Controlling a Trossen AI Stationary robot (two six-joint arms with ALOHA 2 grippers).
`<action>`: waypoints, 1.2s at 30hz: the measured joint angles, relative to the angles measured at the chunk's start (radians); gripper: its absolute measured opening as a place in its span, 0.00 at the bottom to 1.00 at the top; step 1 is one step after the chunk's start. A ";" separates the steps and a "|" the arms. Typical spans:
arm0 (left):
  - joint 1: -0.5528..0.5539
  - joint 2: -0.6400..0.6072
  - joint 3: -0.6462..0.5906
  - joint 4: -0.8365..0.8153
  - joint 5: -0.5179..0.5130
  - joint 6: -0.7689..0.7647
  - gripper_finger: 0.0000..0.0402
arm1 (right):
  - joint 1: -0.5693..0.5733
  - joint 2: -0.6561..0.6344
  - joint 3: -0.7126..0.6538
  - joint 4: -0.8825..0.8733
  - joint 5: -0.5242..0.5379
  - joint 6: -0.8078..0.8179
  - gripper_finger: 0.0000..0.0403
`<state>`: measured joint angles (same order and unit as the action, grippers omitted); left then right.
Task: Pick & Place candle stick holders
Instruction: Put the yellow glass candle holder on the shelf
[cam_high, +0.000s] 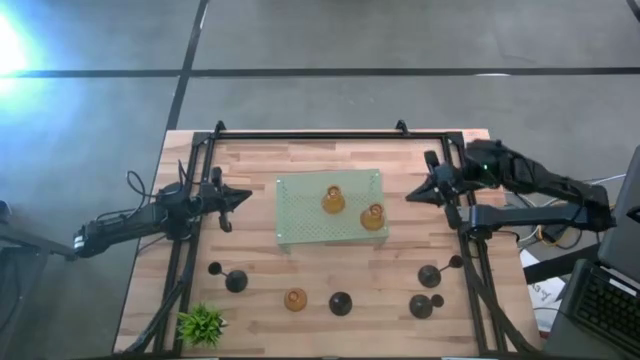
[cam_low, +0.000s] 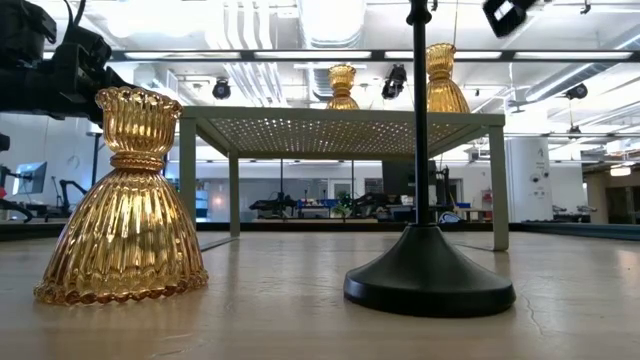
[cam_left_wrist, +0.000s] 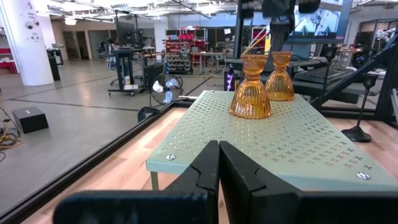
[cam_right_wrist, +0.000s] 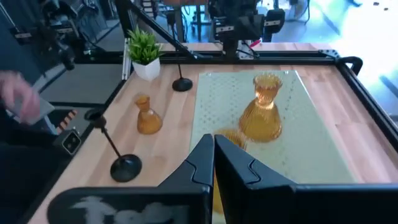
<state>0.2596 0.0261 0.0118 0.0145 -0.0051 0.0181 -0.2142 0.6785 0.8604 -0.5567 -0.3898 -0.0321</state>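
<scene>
Wooden table, black frame along its edges. Pale green perforated stand at table center, raised on legs. Left gripper hovers beside the stand's left side, fingers pressed together, holding nothing. Right gripper hovers off the stand's right side, fingers pressed together, empty too. Two amber candle holders on the stand: one near the middle, one toward the right edge. Third amber holder on the table near the front edge. Four black holders along the front: left, middle, and two at right. Small green plant at the front left corner.
</scene>
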 joint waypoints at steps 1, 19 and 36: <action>0.000 0.000 0.000 0.000 0.000 0.000 0.03 | 0.000 -0.030 -0.040 0.024 0.000 0.000 0.02; 0.000 -0.001 -0.001 0.025 -0.001 0.000 0.03 | 0.000 -0.422 -0.417 0.203 0.149 0.034 0.02; 0.000 0.001 -0.001 0.100 -0.003 -0.078 0.03 | 0.000 -0.542 -0.506 0.197 0.395 0.101 0.02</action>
<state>0.2596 0.0269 0.0113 0.1146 -0.0086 -0.0603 -0.2142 0.1369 0.3542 -0.3597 0.0053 0.0684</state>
